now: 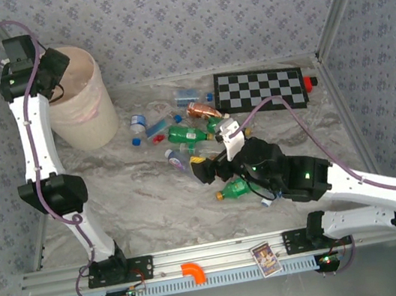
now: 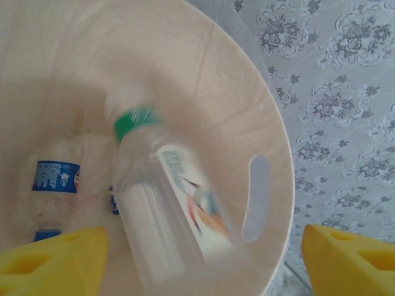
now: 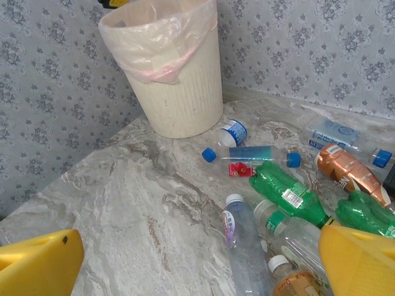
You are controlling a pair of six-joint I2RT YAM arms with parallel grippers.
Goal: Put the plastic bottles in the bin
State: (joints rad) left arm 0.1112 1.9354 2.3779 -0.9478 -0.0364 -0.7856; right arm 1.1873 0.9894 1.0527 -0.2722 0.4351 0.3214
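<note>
Left fingers (image 2: 52, 259); bottle (image 2: 154, 209) label (blurred, unreadable)

Top: high, down on table (image 1: 138, 196). Left wrist: close, down into bin (image 2: 234, 117). Right wrist: low, facing bin.

L arm (image 1: 33, 137) & R arm (image 1: 371, 181): white shells, black joint housings, black bases. Mauve cable (image 1: 283, 109) loops along each. Fingers (image 2: 52, 259) bright yellow, blocky, w/ recessed pockets. Green LED (image 1: 307, 173) on R arm.
</note>
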